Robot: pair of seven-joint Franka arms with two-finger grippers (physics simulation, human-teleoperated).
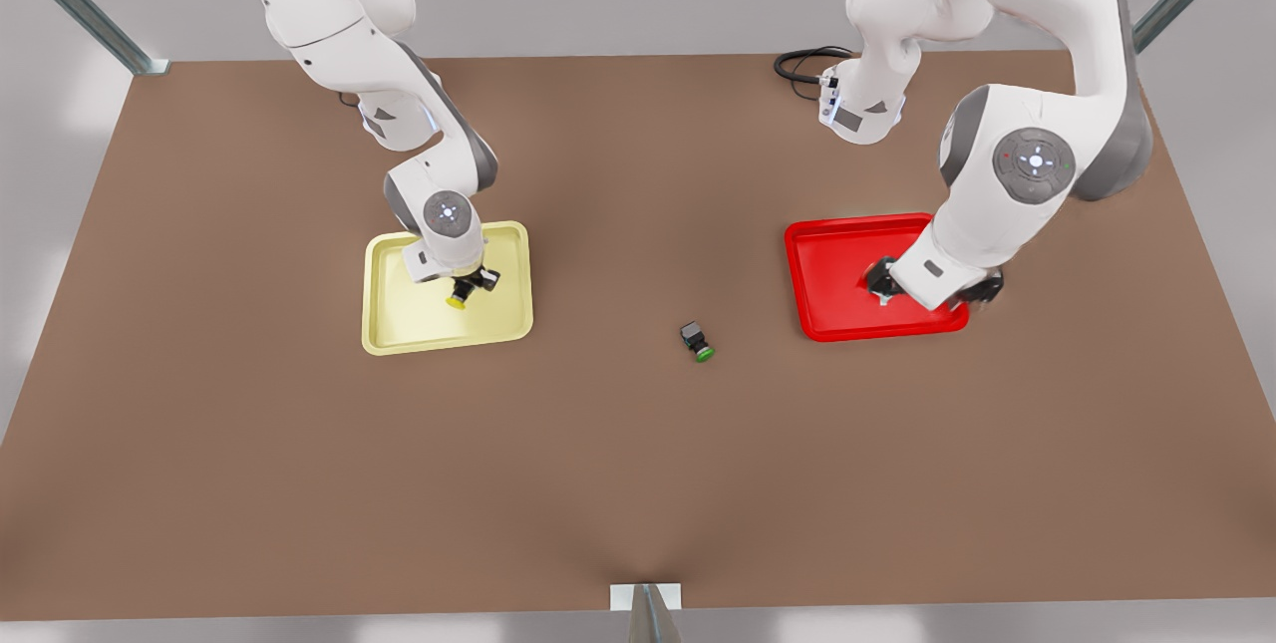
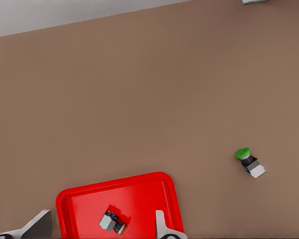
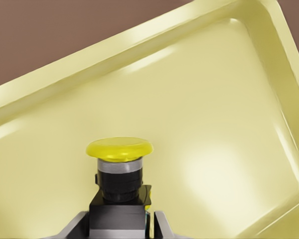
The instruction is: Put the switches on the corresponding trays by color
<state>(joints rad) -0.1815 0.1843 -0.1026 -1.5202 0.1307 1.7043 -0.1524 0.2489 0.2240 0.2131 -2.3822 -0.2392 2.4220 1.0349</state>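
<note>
The right pincer [image 1: 469,286] gripped the yellow switch [image 3: 119,169] over the yellow tray [image 1: 399,324]. The left pincer [image 1: 882,286] stood wide above the red tray [image 2: 79,199], where a switch [image 2: 112,222] lay. A green button [image 1: 698,341] sat between trays on the surface [image 1: 638,474].

table [image 1: 299,483]: brown, matte | wall: pale grey | metal struts [image 1: 80,0], perhaps a frame

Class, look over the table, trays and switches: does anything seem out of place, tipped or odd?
One oddity: a green-capped switch lies tipped on its side on the bare table, between the yellow tray and red tray, with no green tray. The right gripper holds the yellow switch; the open left gripper hovers above a switch lying in the red tray.
</note>
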